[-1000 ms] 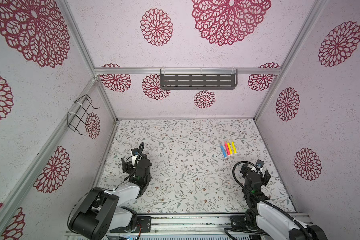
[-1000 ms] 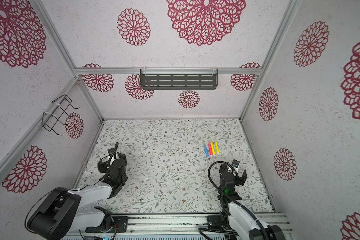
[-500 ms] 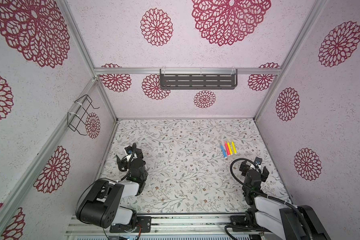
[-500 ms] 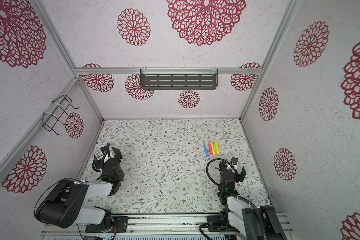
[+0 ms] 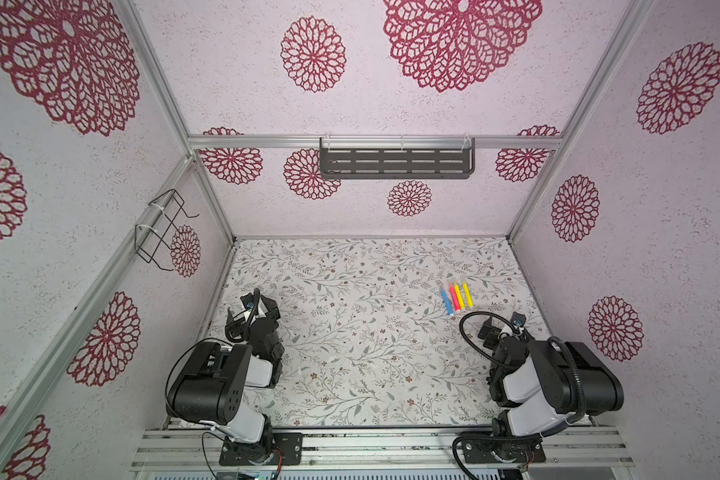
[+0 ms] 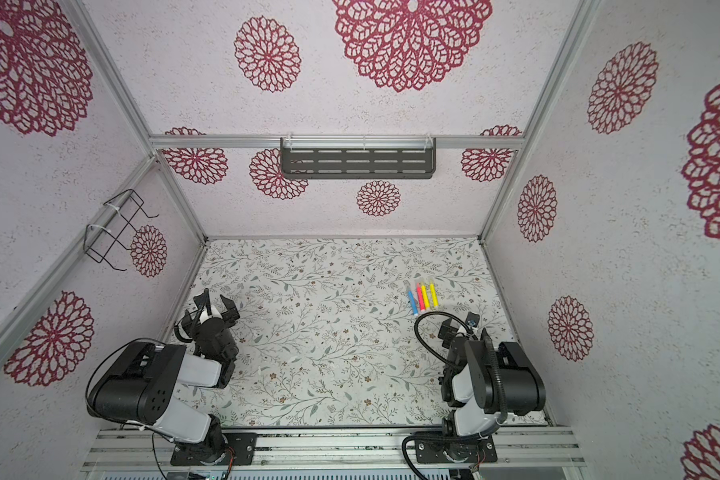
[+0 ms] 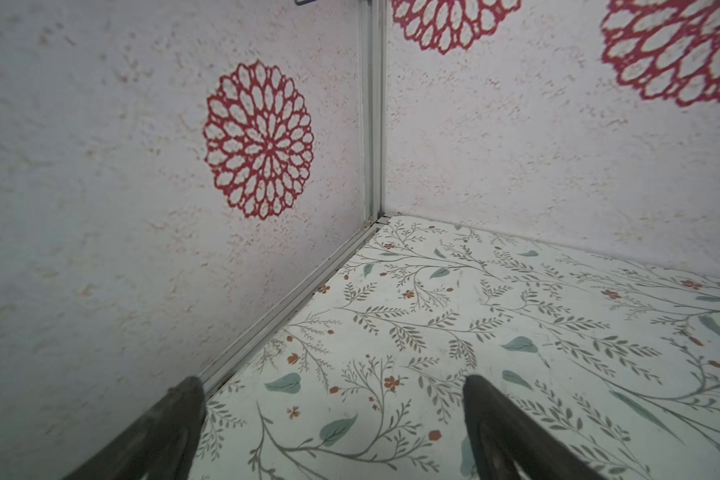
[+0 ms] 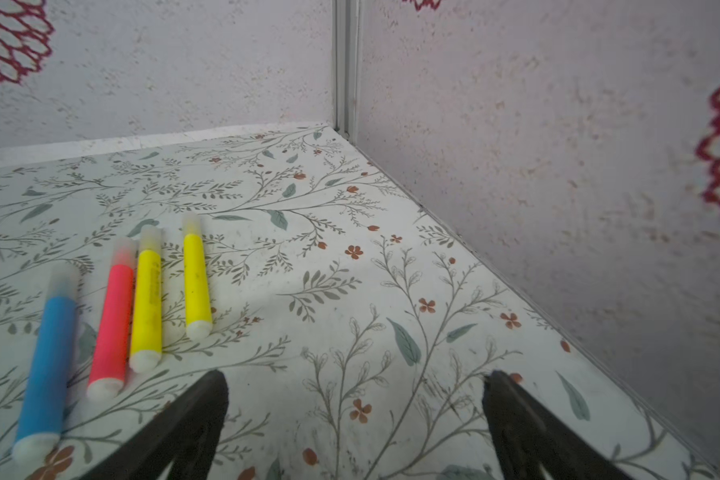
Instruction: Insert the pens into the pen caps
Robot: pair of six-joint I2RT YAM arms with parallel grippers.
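Right now four pens are lying side by side on the floral counter [image 5: 350, 345], toward its far right part. From left to right in both top views they are a blue pen [image 5: 447, 302], a pink-red pen [image 5: 454, 297], a yellow pen [image 5: 459, 295] and a second yellow pen [image 5: 467, 293]. All four are running roughly parallel.

The right wrist view is showing them closer. The blue pen [image 8: 51, 365] is lying a little apart from the pink-red pen [image 8: 111, 320], which is lying just beside the first yellow pen [image 8: 146, 303]. The second yellow pen [image 8: 195, 282] is resting slightly off on its own. Clear caps [image 8: 123, 249] are sitting over the far ends of all four, hazy and faintly tinted by the tips inside. How far on they are seated I cannot tell.

The right gripper [image 5: 503, 326] is hanging low over the counter on the near side of the pens, close to them but touching none. Its jaws are standing wide apart with nothing between them, as the right wrist view [image 8: 354, 390] is showing.

The left gripper [image 5: 255, 305] is hovering near the left wall, well apart from the pens. It too is spread wide and carrying nothing.

A dark slotted shelf [image 5: 395, 163] is hanging on the back wall, and a wire rack [image 5: 163, 228] on the left wall.
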